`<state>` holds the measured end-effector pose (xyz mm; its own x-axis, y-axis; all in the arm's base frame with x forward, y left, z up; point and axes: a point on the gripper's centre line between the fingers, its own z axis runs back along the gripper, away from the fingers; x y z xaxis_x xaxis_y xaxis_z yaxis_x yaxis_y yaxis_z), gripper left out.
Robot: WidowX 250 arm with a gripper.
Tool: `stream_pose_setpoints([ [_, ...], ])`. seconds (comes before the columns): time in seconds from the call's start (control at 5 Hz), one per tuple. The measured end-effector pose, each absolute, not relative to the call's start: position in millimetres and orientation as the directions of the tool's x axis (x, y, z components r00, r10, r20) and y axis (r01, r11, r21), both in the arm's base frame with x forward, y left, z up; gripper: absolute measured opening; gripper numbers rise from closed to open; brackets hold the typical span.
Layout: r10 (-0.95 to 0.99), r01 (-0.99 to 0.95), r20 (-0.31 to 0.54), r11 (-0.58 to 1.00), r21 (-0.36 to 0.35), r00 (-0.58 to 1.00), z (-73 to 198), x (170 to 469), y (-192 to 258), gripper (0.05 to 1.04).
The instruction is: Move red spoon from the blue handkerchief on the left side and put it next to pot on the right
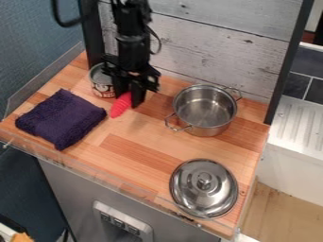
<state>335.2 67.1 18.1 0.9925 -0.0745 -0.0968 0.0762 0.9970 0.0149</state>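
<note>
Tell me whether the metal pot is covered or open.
The pot is open: its inside shows, and the lid lies apart on the counter.

Fairly bright, even light is falling across the wooden tabletop (pixel 135 142), though its exact source is lying outside what can be told. Pale glints are shining on the steel lid (pixel 192 191) and inside the pot (pixel 205 106). The white surface (pixel 293 125) at the right is reflecting brightly, while the lower left corner is sinking into dimness and the black arm (pixel 132 42) is showing little shading.
</note>
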Motion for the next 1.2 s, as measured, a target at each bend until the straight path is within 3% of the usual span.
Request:
stream_pose_setpoints([
  [0.4,-0.138,0.142,-0.094,0.989,0.037,0.986,0,353,60,0.393],
  [0.6,-0.201,0.206,-0.086,0.978,0.046,0.976,0,356,53,0.466],
  [0.8,-0.217,0.221,-0.08,0.974,0.043,0.973,-1,357,50,0.778],
  [1.0,-0.221,0.223,-0.063,0.974,0.042,0.973,11,353,48,0.999],
  [1.2,-0.213,0.214,-0.038,0.976,0.043,0.976,32,352,47,1.005],
])
